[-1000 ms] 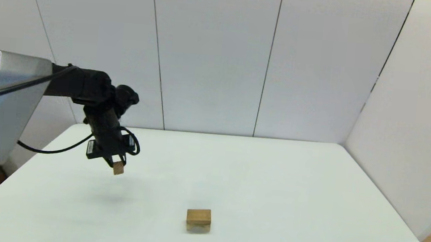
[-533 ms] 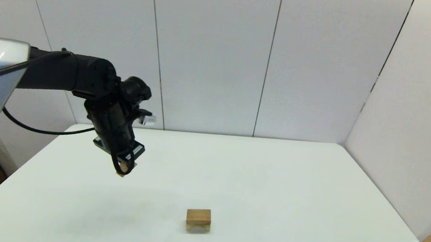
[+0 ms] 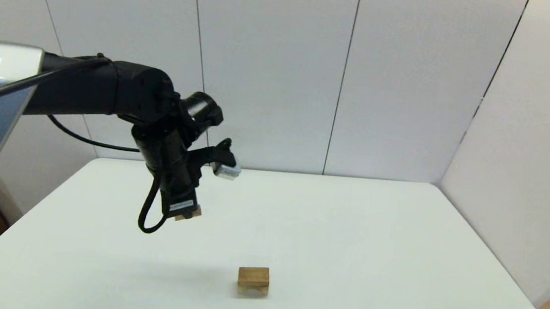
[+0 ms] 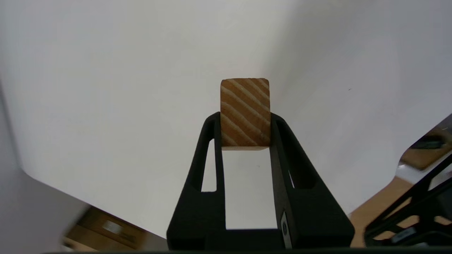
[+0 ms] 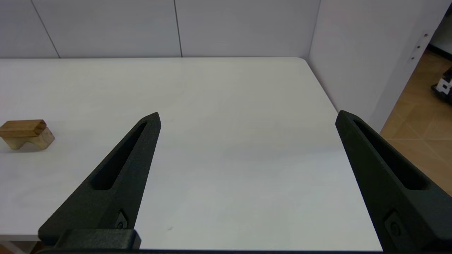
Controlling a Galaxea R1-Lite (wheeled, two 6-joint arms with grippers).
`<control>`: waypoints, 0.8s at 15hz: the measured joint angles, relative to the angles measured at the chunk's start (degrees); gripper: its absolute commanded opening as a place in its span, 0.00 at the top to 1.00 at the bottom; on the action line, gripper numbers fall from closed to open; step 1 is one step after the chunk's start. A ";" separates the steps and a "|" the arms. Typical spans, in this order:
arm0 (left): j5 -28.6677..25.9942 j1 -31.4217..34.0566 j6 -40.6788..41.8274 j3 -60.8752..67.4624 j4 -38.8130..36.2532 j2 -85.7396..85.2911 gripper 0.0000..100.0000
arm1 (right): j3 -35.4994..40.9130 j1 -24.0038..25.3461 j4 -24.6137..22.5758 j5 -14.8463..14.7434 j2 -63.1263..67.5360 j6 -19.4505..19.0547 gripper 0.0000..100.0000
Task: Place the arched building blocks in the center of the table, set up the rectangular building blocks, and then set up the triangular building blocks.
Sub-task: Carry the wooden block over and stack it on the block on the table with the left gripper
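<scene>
Since a second ago, left end effector (image 3: 186, 214) is carrying the small grained light-wood wedge (image 4: 245, 112), pinched, toward the arched block (image 3: 253, 284) with rectangular brick (image 3: 253, 274) stacked atop, at five o'clock on the white desk (image 3: 372, 242). Only the wedge is remaining. Right end effector (image 5: 247, 118) is idling, spread.

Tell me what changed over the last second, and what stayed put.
The left end effector, shut on the triangular block, carried it rightward toward the stack and turned at the wrist. Nothing was let go. The rectangular block rests on the arched block as before, unmoved on the table. The right end effector is open and parked.
</scene>
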 measured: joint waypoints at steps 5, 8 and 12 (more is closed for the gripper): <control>-1.93 -7.50 4.85 -3.47 -0.06 2.76 1.00 | 0.00 0.00 0.00 0.01 0.00 -0.02 0.00; -2.95 -10.79 5.21 -5.19 -0.06 4.52 1.00 | 0.00 0.00 0.00 0.01 0.00 -0.02 0.00; -3.27 -13.52 5.85 -5.92 0.60 6.56 1.00 | 0.00 0.00 0.02 0.01 0.00 -0.02 0.00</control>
